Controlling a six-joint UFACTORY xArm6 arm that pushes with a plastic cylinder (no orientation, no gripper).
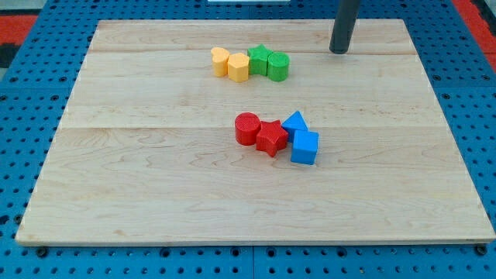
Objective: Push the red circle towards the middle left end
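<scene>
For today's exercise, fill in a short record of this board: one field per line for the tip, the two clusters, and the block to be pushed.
my tip: near the view's top, right of the upper row, touching no block
upper row: yellow heart, yellow hexagon, green star, green cylinder
centre cluster: red star, blue triangle, blue cube
target: red circle, at the cluster's left end

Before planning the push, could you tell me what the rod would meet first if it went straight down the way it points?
Only the wooden board: my tip already seems to rest on it near the view's top, right of the green circle, far from the red circle. No block lies beneath.
</scene>
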